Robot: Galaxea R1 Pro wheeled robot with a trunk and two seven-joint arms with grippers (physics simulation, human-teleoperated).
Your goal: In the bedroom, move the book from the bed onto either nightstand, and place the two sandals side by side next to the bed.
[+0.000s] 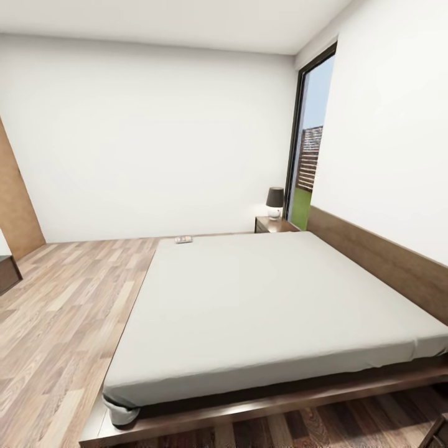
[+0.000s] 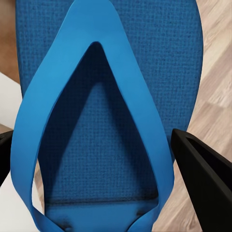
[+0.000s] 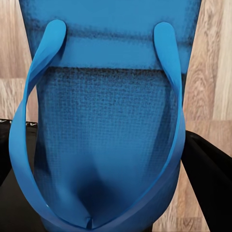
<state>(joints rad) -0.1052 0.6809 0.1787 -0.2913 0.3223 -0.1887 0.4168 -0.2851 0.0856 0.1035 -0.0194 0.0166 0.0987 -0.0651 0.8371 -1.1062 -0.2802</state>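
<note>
The left gripper's fingers (image 2: 203,179) are clamped on one blue sandal (image 2: 108,96), the right gripper's fingers (image 3: 208,174) on the other sandal (image 3: 106,125). The book (image 1: 183,239) lies at the bed's (image 1: 280,298) far left corner, left of the nightstand (image 1: 274,225).

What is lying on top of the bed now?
On the bed, a small book lies at its far corner on the side away from the headboard. The rest of the grey mattress looks bare.

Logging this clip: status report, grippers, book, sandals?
Left gripper shut on a blue sandal. Right gripper shut on the other sandal. Book on the bed's far corner, nightstand beyond. Nothing in the way.
</note>
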